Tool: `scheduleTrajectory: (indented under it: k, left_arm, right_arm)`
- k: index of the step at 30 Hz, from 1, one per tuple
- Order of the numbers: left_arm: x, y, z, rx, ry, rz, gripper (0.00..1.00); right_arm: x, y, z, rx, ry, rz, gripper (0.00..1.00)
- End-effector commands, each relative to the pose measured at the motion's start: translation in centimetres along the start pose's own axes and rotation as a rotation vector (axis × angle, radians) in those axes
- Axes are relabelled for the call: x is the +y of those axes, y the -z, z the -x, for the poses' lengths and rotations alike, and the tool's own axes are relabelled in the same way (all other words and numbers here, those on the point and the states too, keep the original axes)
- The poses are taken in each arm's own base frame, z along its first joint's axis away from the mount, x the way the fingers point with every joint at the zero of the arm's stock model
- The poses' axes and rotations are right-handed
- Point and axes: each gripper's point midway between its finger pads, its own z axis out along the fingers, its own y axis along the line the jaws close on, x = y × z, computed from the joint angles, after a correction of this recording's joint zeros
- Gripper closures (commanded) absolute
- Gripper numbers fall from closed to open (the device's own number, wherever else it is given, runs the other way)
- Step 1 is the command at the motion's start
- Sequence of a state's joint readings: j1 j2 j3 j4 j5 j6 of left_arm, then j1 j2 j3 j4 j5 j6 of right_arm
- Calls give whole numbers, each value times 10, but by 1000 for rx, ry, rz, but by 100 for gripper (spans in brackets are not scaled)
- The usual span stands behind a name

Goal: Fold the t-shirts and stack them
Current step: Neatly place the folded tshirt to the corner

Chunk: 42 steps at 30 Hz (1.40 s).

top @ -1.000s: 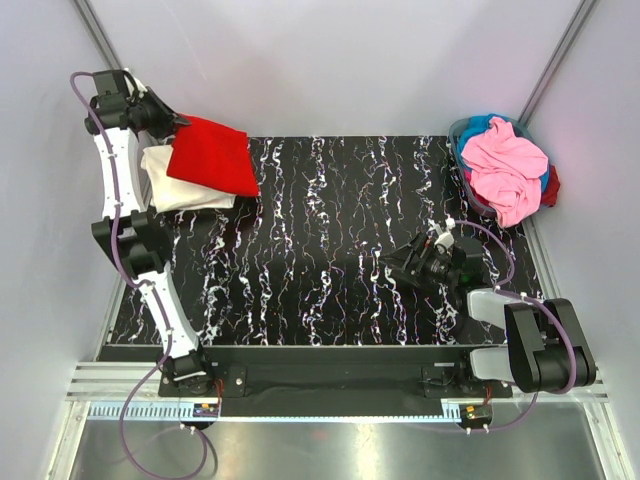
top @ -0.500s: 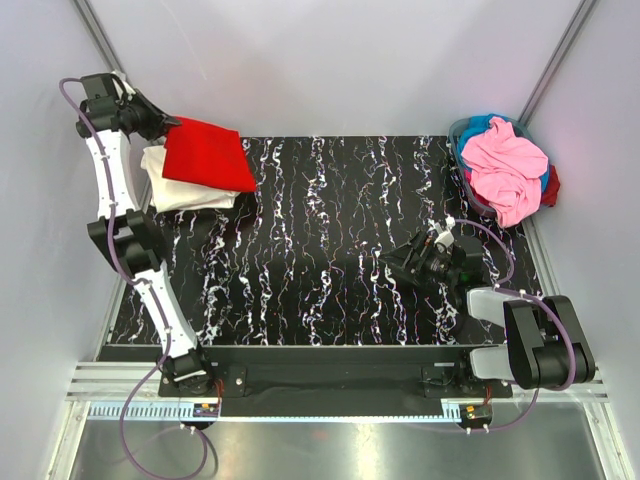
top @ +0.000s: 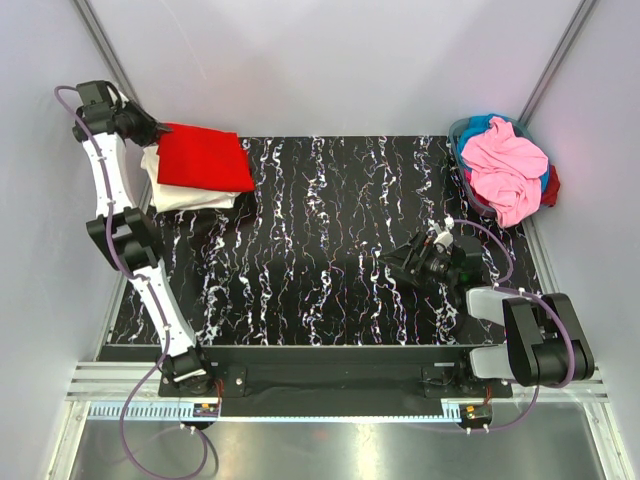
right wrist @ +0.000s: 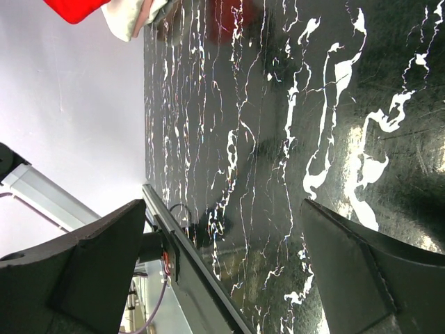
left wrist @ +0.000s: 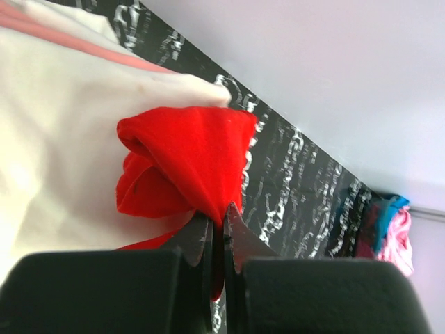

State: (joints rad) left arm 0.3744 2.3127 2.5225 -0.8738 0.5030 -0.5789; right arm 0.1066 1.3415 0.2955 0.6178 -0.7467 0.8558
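While the folded red t-shirt (top: 205, 158) is laid on the cream t-shirt (top: 190, 196), its edge is pinched by the clenched left gripper (left wrist: 224, 217). Stacking seems nearly done, though alignment is hard to judge. Release is called for next. The right gripper (right wrist: 222, 209), well right of the cream t-shirt, is held spread.

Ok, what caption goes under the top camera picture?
Left gripper pinches the red shirt on the white shirt; right gripper is open.

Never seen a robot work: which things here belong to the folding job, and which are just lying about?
In the job: red t-shirt, held by left claw; cream shirt under it; pink shirt in basket.
Just there: table; purple cable.
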Motion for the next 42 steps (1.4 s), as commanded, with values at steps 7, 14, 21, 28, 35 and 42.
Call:
scheduleTrajectory:
  k: [7,14,21,28,35,42]
  left_arm:
    - [9,8,39,-140,-105,60,99]
    - [31,13,52,-186,-119,150,100]
    - [46,4,50,-181,-140,199,95]
    - [78,-4,47,-184,-160,325,95]
    - [96,-1,49,-205,-183,408,89]
    - [91,-1,39,-191,-221,405,34]
  right_arm:
    - [19,-4,13,-19,58,69,0]
    - [19,-4,12,-17,57,69,0]
    - [19,-4,12,-17,56,71,0]
    - [19,-4,12,-17,54,70,0]
    - [17,-5,12,-15,49,67,0]
    - [18,-5,12,-13,49,69,0]
